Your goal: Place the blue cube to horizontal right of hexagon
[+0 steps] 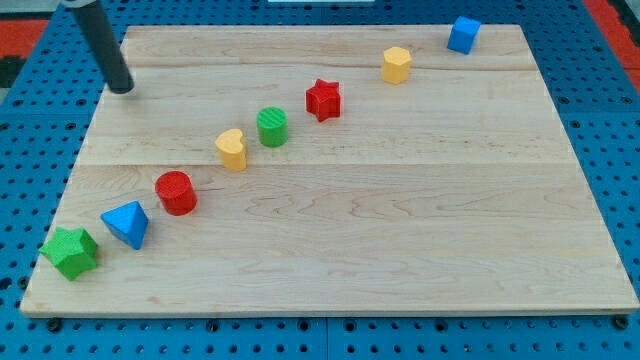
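The blue cube (pixel 463 34) sits near the top right corner of the wooden board (pixel 400 220). The yellow hexagon (pixel 396 65) lies to its lower left, a short gap apart. My tip (pixel 122 88) rests on the board near the top left corner, far to the left of both blocks and touching none.
A diagonal row of blocks runs from the hexagon toward the bottom left: a red star (pixel 323 100), a green cylinder (pixel 272 127), a yellow heart (pixel 232 150), a red cylinder (pixel 176 192), a blue triangular block (pixel 127 223) and a green star (pixel 70 251).
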Motion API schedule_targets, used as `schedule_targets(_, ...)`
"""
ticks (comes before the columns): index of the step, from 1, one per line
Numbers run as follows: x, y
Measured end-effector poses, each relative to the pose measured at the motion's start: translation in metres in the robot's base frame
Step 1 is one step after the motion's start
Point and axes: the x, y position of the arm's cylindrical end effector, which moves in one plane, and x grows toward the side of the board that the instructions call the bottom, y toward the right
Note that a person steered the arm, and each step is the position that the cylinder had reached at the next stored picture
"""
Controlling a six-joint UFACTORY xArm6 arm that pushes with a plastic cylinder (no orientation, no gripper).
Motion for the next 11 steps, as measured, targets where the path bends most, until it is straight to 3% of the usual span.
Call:
schedule_targets(3,-0.099,0.206)
schedule_targets(5,-0.117,0.38)
schedule_targets(7,-0.094,0.446)
schedule_targets(9,-0.102,0.427)
schedule_targets(11,-0.061,0.466)
